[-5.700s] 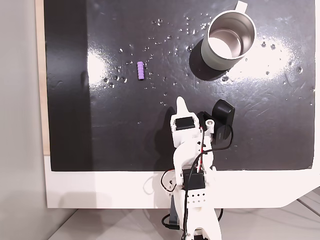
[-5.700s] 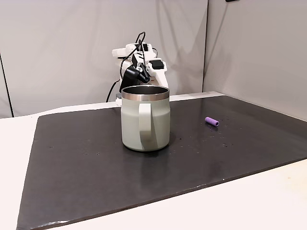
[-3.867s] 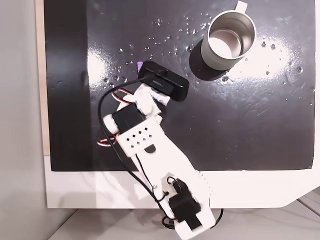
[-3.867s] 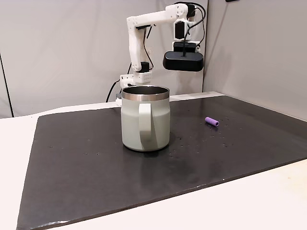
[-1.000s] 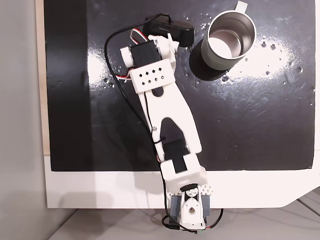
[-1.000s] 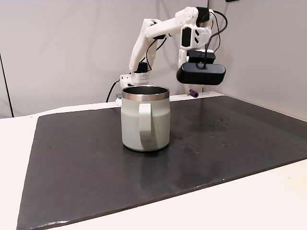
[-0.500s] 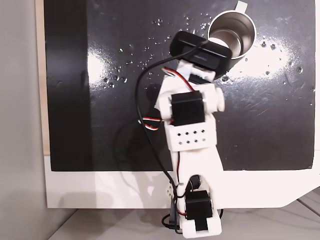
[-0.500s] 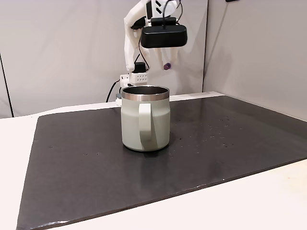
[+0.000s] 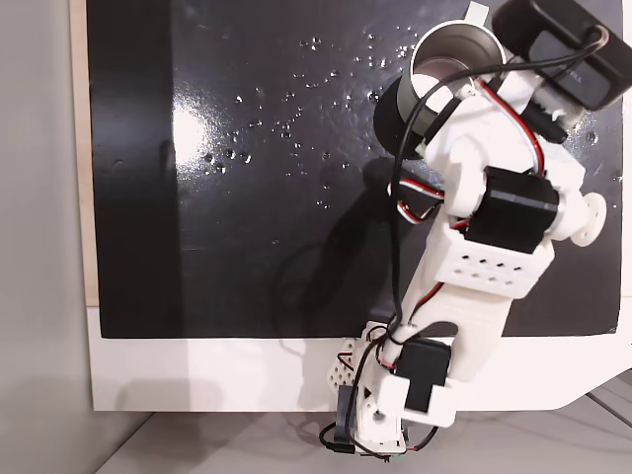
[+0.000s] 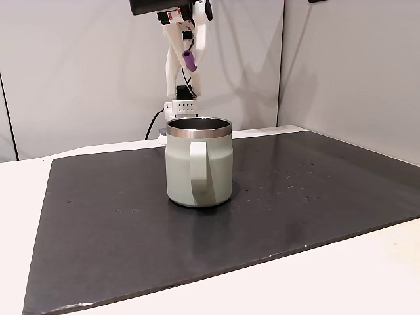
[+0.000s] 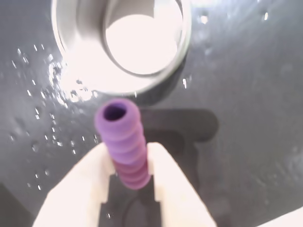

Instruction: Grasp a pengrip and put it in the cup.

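Pointing cupward: pengrip (image 11: 125, 142), long axis across tool (image 11: 128, 163).

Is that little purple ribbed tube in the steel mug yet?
Not yet. The purple ribbed tube is pinched in the white pincer, high above the grey-green steel mug.

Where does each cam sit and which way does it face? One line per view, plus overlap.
A fixed view: above, looking straight down on the black mat; the white arm covers part of the cup.
Another fixed view: low at the table's edge, facing the arm's base across the cup; the gripper holds the pengrip high.
Wrist view: on the gripper, looking down past the pengrip at the cup.
Shared: all show the cup.
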`<action>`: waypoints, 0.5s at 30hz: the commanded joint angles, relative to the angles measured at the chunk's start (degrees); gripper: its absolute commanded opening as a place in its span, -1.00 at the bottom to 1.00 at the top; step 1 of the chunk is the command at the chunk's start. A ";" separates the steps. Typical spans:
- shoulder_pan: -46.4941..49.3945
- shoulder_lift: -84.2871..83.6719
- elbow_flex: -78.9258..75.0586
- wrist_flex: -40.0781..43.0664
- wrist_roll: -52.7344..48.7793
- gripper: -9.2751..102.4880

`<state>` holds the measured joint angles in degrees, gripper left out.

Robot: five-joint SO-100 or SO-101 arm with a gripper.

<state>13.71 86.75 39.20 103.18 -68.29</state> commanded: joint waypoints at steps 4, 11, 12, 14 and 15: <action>2.55 -12.13 -19.78 -0.09 1.14 -0.83; 3.16 -20.39 -25.22 -0.18 3.43 -0.83; 3.16 -21.09 -25.40 -0.18 3.78 -0.83; 3.16 -21.88 -25.49 -0.18 4.57 -0.83; 3.16 -22.06 -25.49 -0.18 5.01 -0.83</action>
<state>16.44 64.16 17.05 103.18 -64.60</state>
